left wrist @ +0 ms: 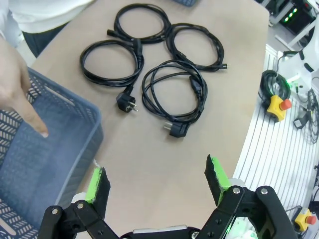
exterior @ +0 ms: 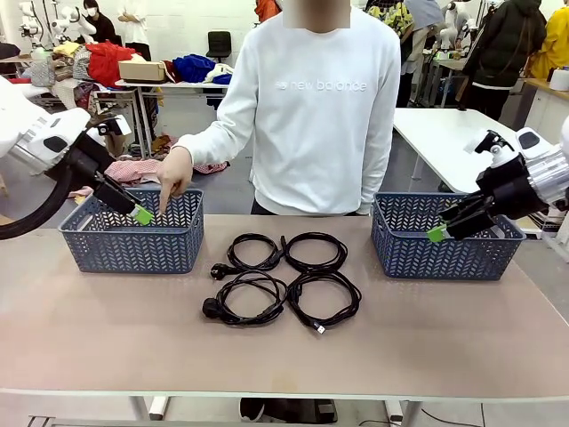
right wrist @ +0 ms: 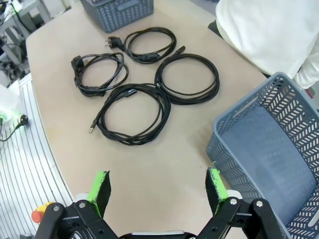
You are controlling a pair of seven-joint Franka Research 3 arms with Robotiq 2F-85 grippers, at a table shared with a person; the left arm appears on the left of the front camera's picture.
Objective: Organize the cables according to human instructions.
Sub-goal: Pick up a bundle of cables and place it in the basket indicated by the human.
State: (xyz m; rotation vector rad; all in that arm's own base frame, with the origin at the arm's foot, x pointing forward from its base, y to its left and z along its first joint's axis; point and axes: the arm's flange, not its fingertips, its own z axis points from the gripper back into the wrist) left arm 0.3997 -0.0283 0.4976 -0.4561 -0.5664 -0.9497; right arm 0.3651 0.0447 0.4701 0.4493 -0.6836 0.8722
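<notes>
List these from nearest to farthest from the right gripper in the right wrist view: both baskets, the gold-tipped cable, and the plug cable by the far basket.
From the right gripper:
1. Near basket, just beside it, picture right.
2. Gold-tipped cable, mid-table.
3. Plug cable, farther back.
4. Far basket, top edge.

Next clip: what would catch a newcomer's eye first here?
Four coiled black cables lie clustered between two blue baskets. The person's hand points a finger into the left basket. Both grippers hover open, the left gripper by that basket, the right gripper beside the right basket.
</notes>
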